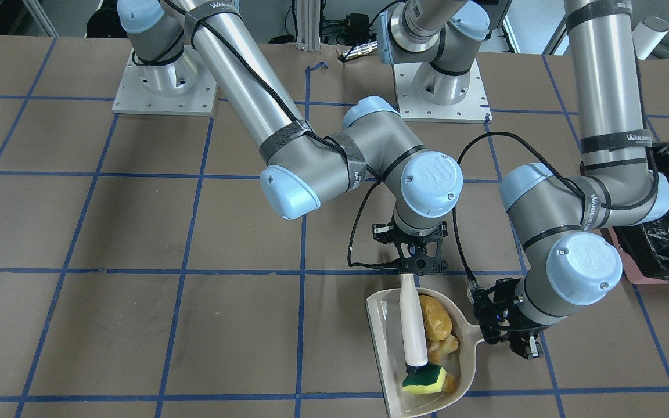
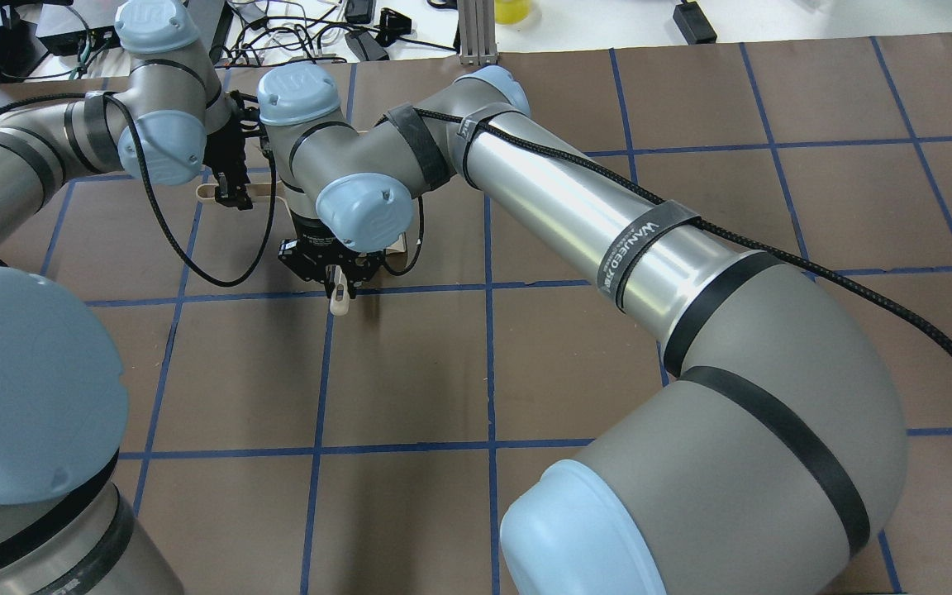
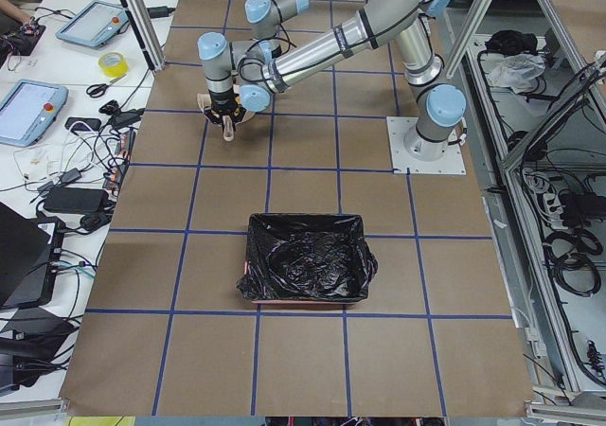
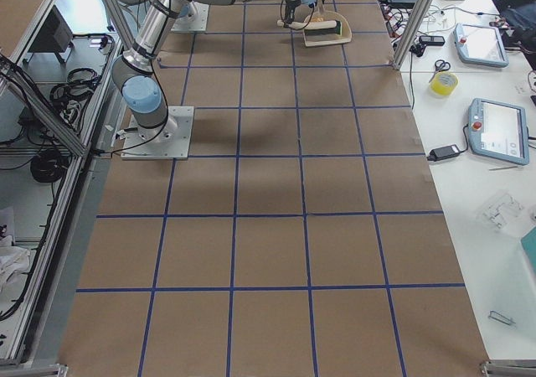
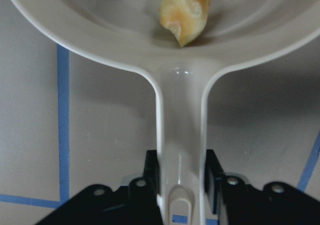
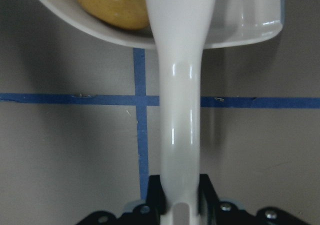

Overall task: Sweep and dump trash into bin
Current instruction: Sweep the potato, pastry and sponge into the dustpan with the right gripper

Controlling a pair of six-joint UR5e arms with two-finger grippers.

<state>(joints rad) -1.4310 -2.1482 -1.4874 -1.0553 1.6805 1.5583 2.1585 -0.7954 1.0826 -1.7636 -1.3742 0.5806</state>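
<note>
The beige dustpan (image 1: 387,325) is held above the table and holds all the trash: the yellow-brown potato-like lump (image 1: 434,316), the orange-cream peel piece (image 1: 445,345) and the yellow-green sponge (image 1: 424,380). My left gripper (image 5: 181,170) is shut on the dustpan's handle (image 5: 181,110); it also shows in the front view (image 1: 488,334). My right gripper (image 6: 181,185) is shut on the white brush handle (image 6: 181,110), and the brush (image 1: 413,325) lies across the pan with its bristles at the sponge. The black-lined bin (image 3: 308,270) stands apart, toward my left.
The bin's black bag and pink base edge (image 1: 630,267) sit close behind my left arm's elbow (image 1: 584,267) in the front view. The arm bases (image 1: 163,81) are bolted at the table's back. Blue tape lines grid the brown table.
</note>
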